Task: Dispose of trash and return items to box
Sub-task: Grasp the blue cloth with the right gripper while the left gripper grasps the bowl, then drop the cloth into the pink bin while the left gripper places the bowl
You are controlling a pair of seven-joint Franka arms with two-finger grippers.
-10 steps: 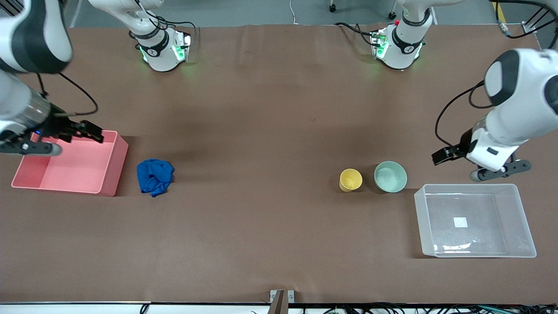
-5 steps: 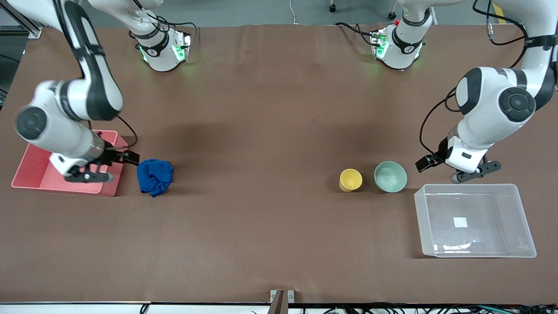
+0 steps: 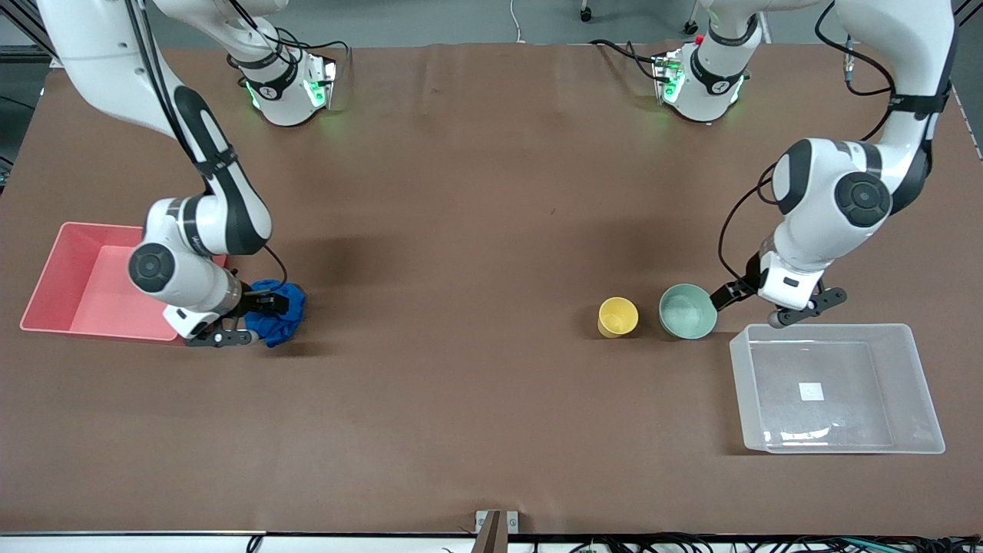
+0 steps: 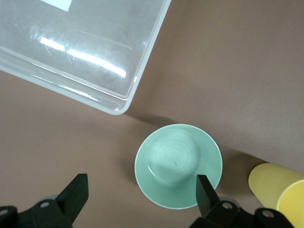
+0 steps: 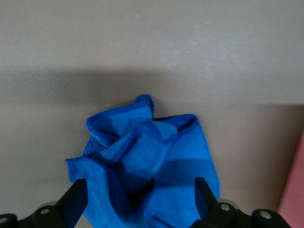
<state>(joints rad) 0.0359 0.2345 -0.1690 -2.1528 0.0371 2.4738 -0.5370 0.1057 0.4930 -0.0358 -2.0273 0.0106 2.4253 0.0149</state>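
Blue cloth (image 3: pixel 278 312), the wadded trash, lies on the brown table (image 3: pixel 476 230) just beside the pink bin (image 3: pixel 84 284), at the right arm's end. The right gripper (image 3: pixel 257 303) is over it. In the right wrist view its fingers (image 5: pixel 75 202) stand spread wide to either side of the wad (image 5: pixel 142 161), not yet closed on it. The cloth is soft and loosely folded, so a shallow close could likely catch only one fold and let the rest trail or drop short of the bin.

At the left arm's end, the mint-green bowl (image 3: pixel 687 310) sits beside the yellow cup (image 3: pixel 617 316), both on the table near the clear box (image 3: pixel 837 388), which is nearer the front camera than they are. The left gripper (image 3: pixel 722 296) is still well above the bowl. In the left wrist view its fingers (image 4: pixel 204 190) are spread wide, one over the bowl's (image 4: pixel 178 165) edge and the other out over bare table; it holds nothing. The bowl's wall looks smooth and flared, so a pinch on the rim may slip or tip it. A sideways nudge could also push it into the cup (image 4: pixel 278 190), which stands close by. The box (image 4: pixel 85 52) wall is close too, so the carry needs lift to clear it.
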